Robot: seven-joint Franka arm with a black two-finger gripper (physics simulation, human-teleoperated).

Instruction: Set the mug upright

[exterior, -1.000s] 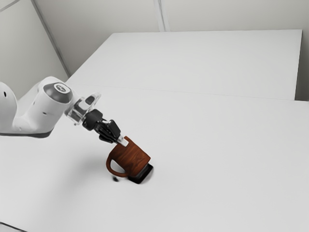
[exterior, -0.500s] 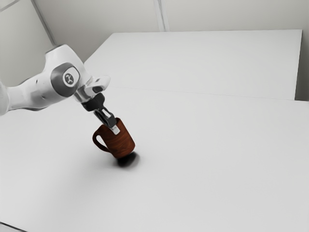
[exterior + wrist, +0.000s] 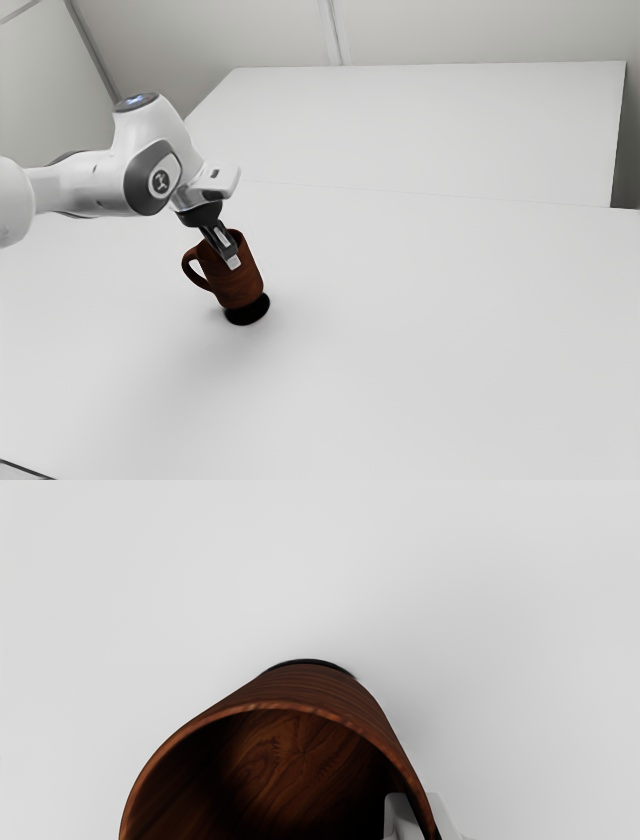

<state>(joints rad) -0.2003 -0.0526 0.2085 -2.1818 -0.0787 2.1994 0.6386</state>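
Note:
The gripper (image 3: pixel 229 259) reaches down to the rim of the brown wooden mug (image 3: pixel 236 284) in the exterior view. The mug leans slightly, its mouth tipped toward the arm, its handle toward the exterior view's left and a dark shadow under its base. In the wrist view the gripper (image 3: pixel 423 816) has one finger inside the mug (image 3: pixel 310 685) and one outside, pinching the wall between them. The mug's inner bottom shows through its mouth. Whether the base touches the table is hard to tell.
The white tabletop (image 3: pixel 430 340) surrounds the mug. Beyond it, a raised-looking white surface (image 3: pixel 420 130) reaches toward the wall at the back. A thin dark line (image 3: pixel 28 469) crosses the near left corner of the exterior view.
The gripper has carried the mug toward the exterior view's left and upward in that view. The mug has turned from strongly tilted to nearly upright, and the arm's wrist has risen.

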